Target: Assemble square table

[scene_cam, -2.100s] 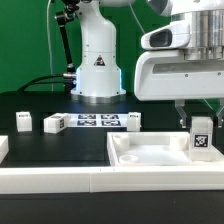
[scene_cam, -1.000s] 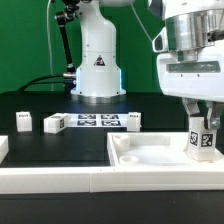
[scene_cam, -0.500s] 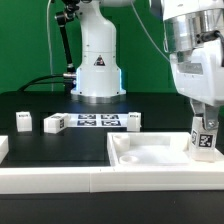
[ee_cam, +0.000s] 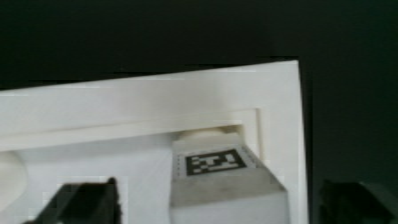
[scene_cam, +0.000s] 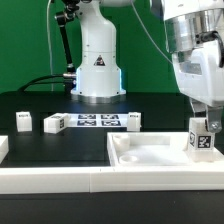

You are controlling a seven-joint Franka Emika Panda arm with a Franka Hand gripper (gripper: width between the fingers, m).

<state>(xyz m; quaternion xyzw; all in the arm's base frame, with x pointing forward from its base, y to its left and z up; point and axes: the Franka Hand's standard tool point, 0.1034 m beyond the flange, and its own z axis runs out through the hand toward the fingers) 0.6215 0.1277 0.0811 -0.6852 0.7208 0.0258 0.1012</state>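
- Since about two seconds ago the wrist has twisted and tilted, and the gripper has opened. There is almost no motion in the last half second.
- The leg stands upright in the table top, at its near corner on the exterior view's right.
- In the wrist view the fingers sit clear of the leg on both sides, so the jaws are spread and grip nothing.
- My read: the leg is seated and this is a release, probably between screwing turns.
- Loose legs wait on the far table, flanking the marker board, well apart from the top.
- The border rail runs along the near side. Nothing blocks a straight lift-off.
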